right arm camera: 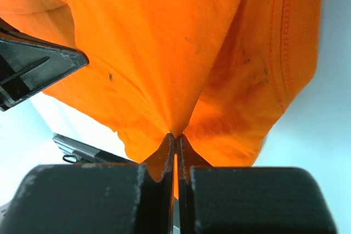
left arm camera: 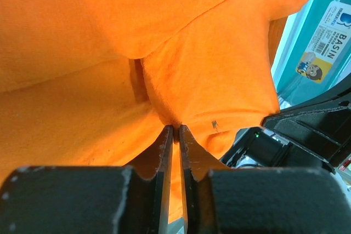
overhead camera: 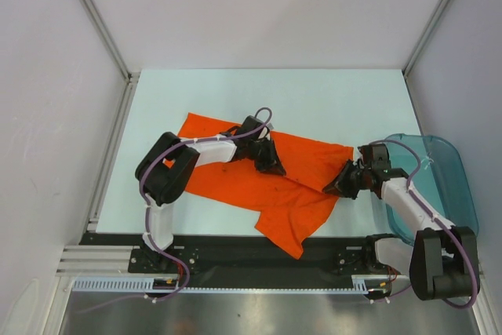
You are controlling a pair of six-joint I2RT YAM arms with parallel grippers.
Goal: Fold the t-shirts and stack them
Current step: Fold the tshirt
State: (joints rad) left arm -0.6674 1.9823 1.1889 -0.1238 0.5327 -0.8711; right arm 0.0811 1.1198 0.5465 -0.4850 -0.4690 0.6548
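So the orange t-shirt (overhead camera: 298,194) is laid out rumpled across the middle of the desk (overhead camera: 329,100), with one corner draped past the near edge. A pinch of fabric near the shirt's middle is clamped tight in the left hand (overhead camera: 272,165), and its right edge is gripped the same way by the right hand (overhead camera: 336,186). A teal bin (overhead camera: 451,170) is parked just right of that.

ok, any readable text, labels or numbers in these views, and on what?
"BASIN" (third letter unsure): sticker on the translucent teal plastic bin, left wrist view.
Smaller print on that sticker: too blurred to read.
No text on the plain bright orange t-shirt; none in the other views.
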